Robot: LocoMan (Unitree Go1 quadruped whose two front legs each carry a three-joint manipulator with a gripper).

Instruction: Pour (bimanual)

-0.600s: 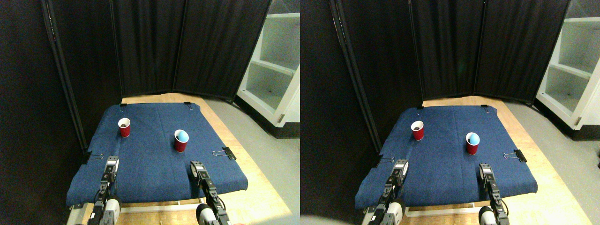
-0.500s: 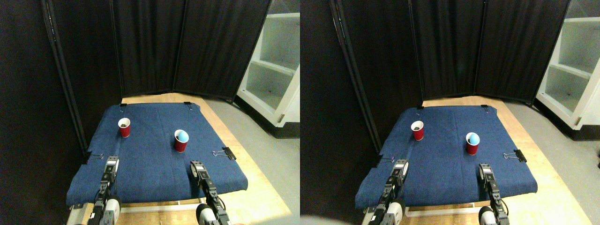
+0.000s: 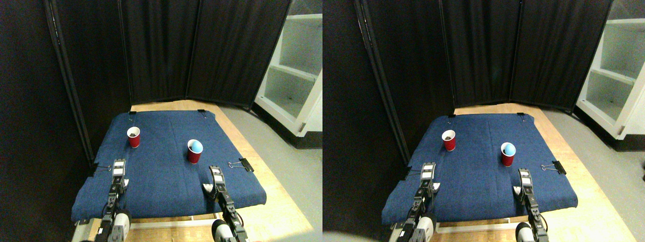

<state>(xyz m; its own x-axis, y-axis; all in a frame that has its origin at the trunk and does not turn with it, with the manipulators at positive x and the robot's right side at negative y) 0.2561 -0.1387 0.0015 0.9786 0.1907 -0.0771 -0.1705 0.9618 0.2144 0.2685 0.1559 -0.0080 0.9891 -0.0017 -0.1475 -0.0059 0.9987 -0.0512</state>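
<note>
Plainly, the risk here is a knocked cup. Both red cups stand upright on the blue cloth (image 3: 166,186) that covers the worktop, light and unsupported. The left cup (image 3: 133,137), with something dark inside, sits toward the far left. The right cup (image 3: 194,151), with a pale blue ball-like thing at its mouth, stands nearer the middle. The two are well apart.

A forward reach that meets a cup wall off-centre would likely tip it and spill the contents before any pour. The loose cloth could also drag under a low pass, though binder clips (image 3: 242,164) hold its edges.

Pose: both manipulators rise from the bottom edge, angled forward over the near part of the cloth. The left gripper (image 3: 119,170) is short of the left cup, roughly in line with it. The right gripper (image 3: 215,177) is near the right cup, slightly to its right, not touching. A pale piece juts sideways at each tip, so I read both sets of fingers as apart. Neither holds anything.
</note>
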